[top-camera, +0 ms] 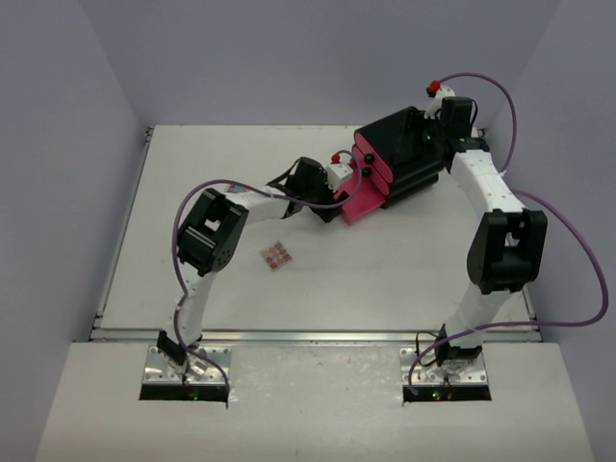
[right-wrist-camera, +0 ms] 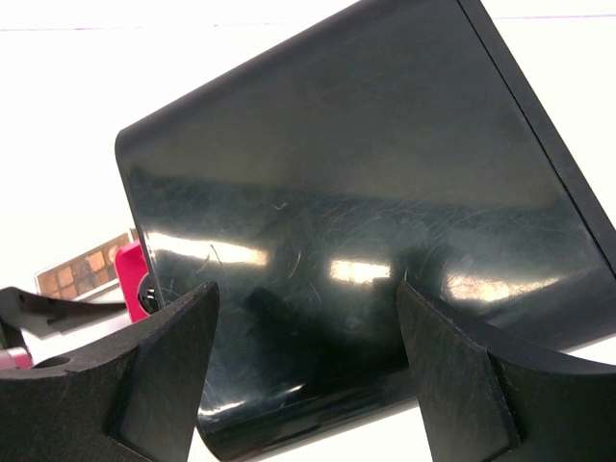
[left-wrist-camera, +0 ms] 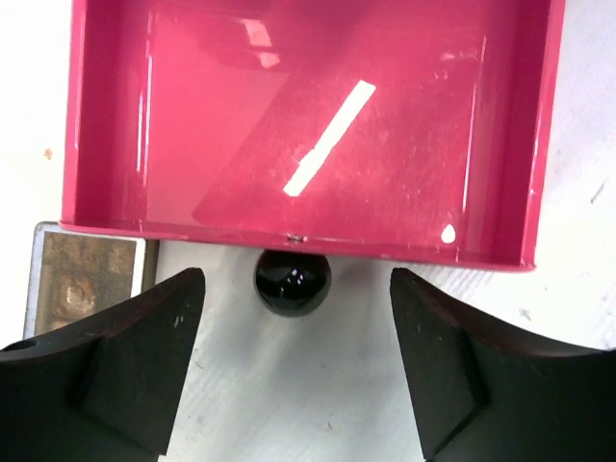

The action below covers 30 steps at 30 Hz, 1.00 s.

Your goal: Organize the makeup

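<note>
A tan-pink eyeshadow palette (top-camera: 277, 256) lies on the table in front of the left arm. Another palette (left-wrist-camera: 82, 279) lies beside the left front corner of the pulled-out pink drawer (left-wrist-camera: 308, 125), which holds nothing. My left gripper (left-wrist-camera: 294, 375) is open and empty, its fingers apart on either side of the drawer's round black knob (left-wrist-camera: 292, 281), a little short of it; from above it (top-camera: 327, 197) sits at the drawer (top-camera: 358, 204). My right gripper (right-wrist-camera: 308, 375) is open and empty, hovering over the black box (right-wrist-camera: 366, 212) at its back (top-camera: 433, 130). A palette (right-wrist-camera: 87, 271) shows beyond the box.
The big black box with pink drawers (top-camera: 404, 154) stands at the back right of the white table (top-camera: 192, 173), lowest drawer pulled out toward the left arm. Grey walls close in the table on three sides.
</note>
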Motion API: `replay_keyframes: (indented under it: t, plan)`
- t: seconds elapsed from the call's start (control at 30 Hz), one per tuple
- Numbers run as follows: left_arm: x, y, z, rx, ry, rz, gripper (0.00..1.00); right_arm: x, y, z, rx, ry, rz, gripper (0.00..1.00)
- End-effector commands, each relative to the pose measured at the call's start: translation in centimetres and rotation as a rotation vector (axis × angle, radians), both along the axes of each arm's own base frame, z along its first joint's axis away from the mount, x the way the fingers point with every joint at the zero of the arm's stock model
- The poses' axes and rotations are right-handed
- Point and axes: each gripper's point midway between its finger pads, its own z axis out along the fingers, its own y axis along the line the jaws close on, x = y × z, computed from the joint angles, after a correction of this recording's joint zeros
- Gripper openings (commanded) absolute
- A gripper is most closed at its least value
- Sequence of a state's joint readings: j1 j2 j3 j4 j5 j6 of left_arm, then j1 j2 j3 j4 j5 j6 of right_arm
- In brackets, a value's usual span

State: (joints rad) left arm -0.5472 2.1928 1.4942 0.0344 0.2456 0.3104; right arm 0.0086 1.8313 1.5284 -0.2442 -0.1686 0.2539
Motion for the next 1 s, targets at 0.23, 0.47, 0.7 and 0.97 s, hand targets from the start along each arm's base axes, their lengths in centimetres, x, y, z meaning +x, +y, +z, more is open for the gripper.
replay_keyframes:
  t: [0.23, 0.47, 0.7, 0.97]
  plan:
    - [1.0, 1.4, 11.6, -0.014, -0.122, 0.053, 1.00, -3.0, 0.9, -2.0, 0.037, 0.146, 0.047, 0.77]
    - [2.6, 7.2, 20.0, -0.011, -0.211, 0.206, 1.00, -3.7, 1.6, 1.1, 0.072, 0.092, 0.069, 0.77]
    - [2.5, 23.0, 22.3, 0.036, -0.093, 0.500, 1.00, -5.6, 1.5, 4.0, 0.054, 0.009, 0.045, 0.77]
    - [-4.4, 34.1, 15.0, 0.188, 0.072, 0.715, 1.00, -8.5, 3.2, 4.0, 0.058, -0.019, 0.107, 0.77]
